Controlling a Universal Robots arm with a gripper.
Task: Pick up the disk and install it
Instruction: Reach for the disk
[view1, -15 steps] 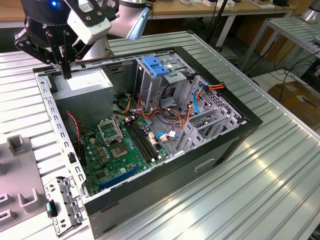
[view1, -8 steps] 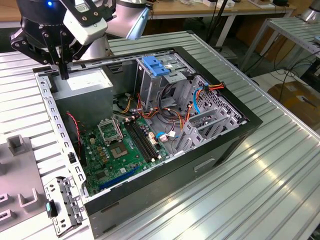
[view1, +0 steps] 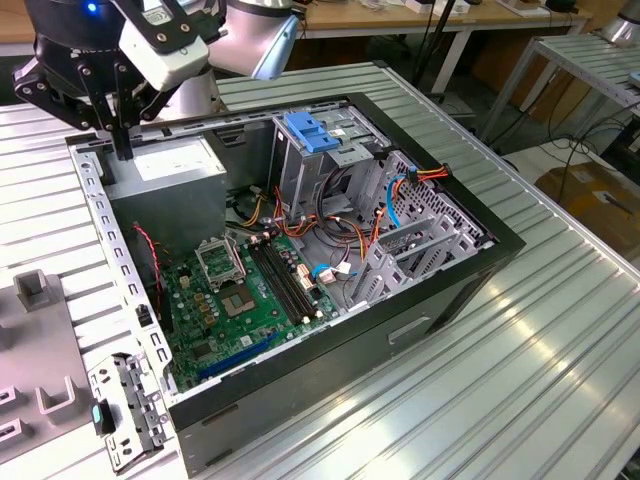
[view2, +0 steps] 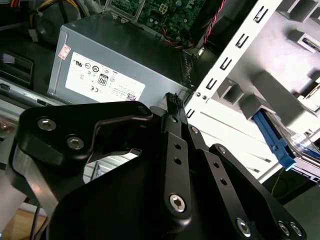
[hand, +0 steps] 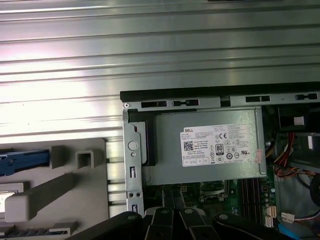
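Disk not yet grasped, outside case; gripper closed, empty, above power supply, case's 10 o'clock, exterior view; pick pending, finger opening judged needed.

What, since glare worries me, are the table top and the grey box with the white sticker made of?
Table top: likely bare aluminium, ribbed, with bright streaky reflections. Grey box: probably sheet steel, matte grey, with a dull sheen and crisp folded edges.
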